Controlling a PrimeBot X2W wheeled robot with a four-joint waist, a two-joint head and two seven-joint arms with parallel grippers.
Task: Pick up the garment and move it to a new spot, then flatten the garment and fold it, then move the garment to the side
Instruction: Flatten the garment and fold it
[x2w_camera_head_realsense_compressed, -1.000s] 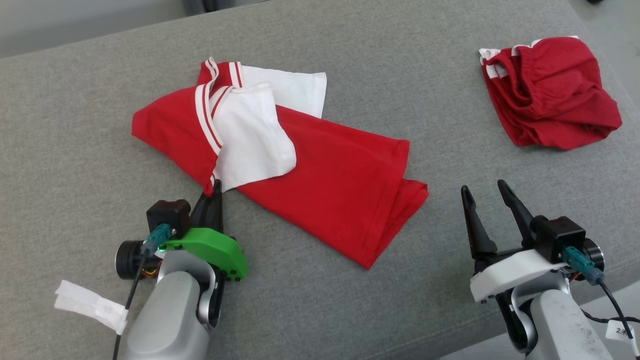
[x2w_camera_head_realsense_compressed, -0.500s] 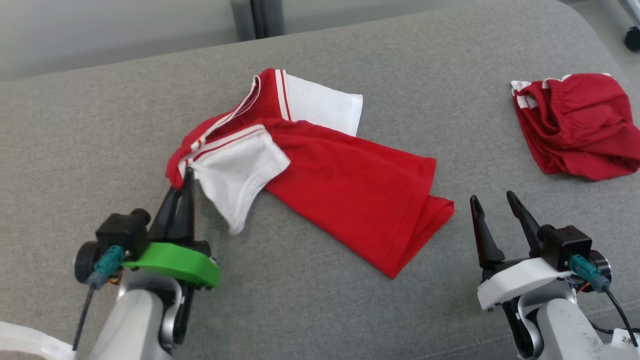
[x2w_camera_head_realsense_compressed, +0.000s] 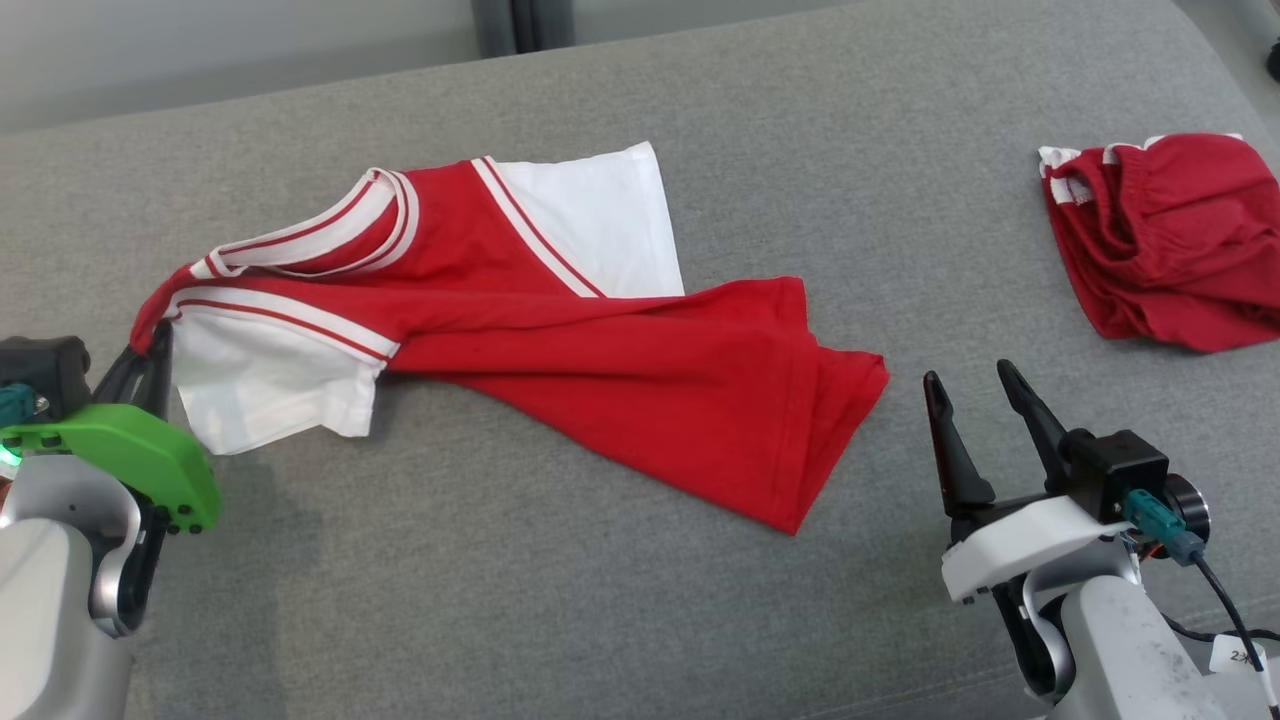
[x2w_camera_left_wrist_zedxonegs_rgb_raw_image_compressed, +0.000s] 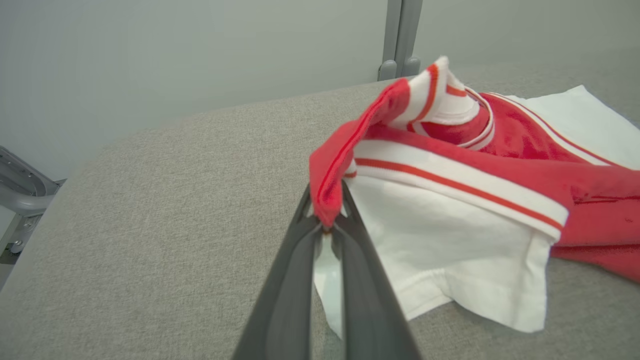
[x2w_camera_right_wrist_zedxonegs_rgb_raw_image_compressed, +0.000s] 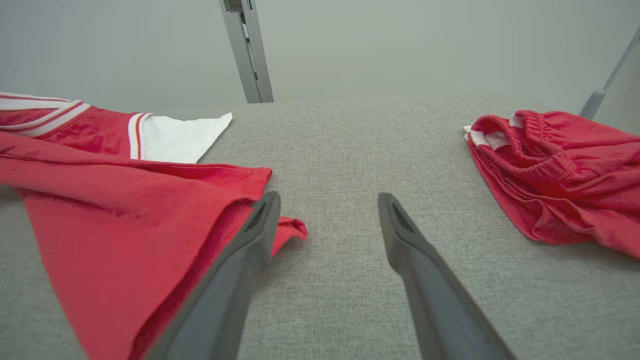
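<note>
Pinching the garment (x2w_camera_left_wrist_zedxonegs_rgb_raw_image_compressed: 450, 165) — left claw (x2w_camera_left_wrist_zedxonegs_rgb_raw_image_compressed: 327, 200) clamped tight.

I see bare grey pad (x2w_camera_head_realsense_compressed: 560, 610) all along the near side of the shirt (x2w_camera_head_realsense_compressed: 620, 380) and beyond its collar, so there is room to pass. Right of the shirt the pad is open up to the red shorts (x2w_camera_head_realsense_compressed: 1160, 250) — my right gripper (x2w_camera_head_realsense_compressed: 968, 372) stands in that gap, jaws apart. At the shirt's left end, my left gripper (x2w_camera_head_realsense_compressed: 158, 338) is clamped on the shoulder.
</note>
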